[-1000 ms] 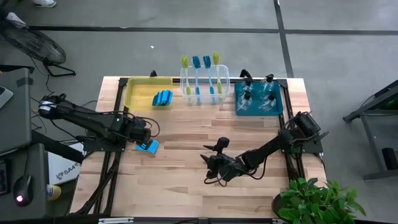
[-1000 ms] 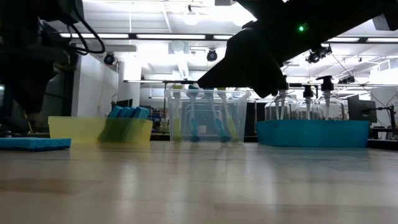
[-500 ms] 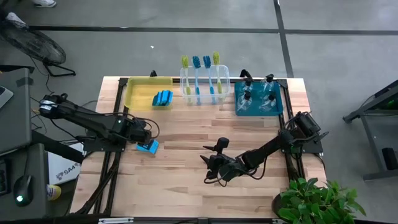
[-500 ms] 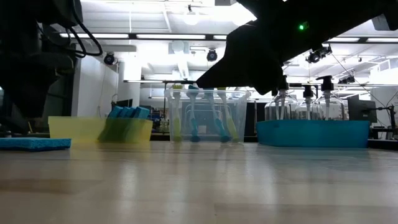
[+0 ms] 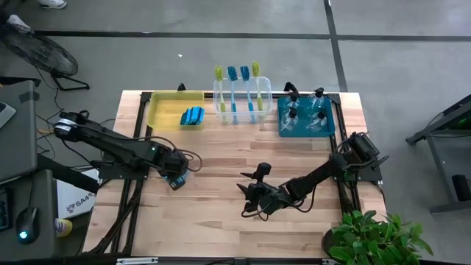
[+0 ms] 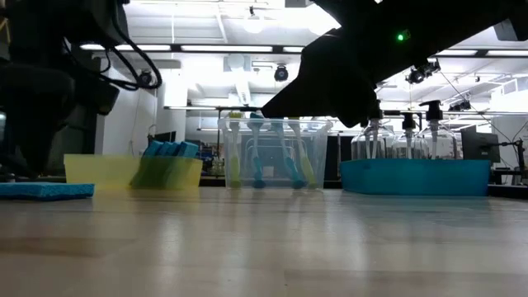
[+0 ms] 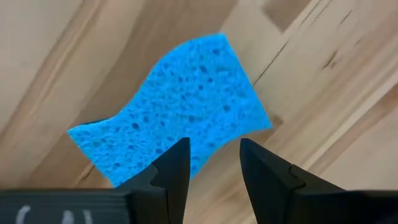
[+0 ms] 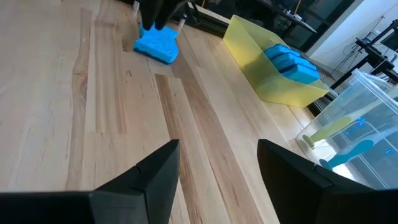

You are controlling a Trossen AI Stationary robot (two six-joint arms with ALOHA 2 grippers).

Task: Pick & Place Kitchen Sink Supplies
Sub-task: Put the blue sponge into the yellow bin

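a small bright-blue wavy sponge (image 7: 174,109) lies flat on the pale wooden table (image 5: 221,221) near its left edge, under the left gripper (image 7: 211,155), whose fingers stand slightly parted above it, holding nothing. the right gripper (image 5: 250,199) waits mid-table, fingers wide apart and empty.

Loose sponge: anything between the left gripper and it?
Nothing visible. The left gripper hangs directly over the loose sponge, fingers open, with only bare table around it. The right gripper waits mid-table, well clear.
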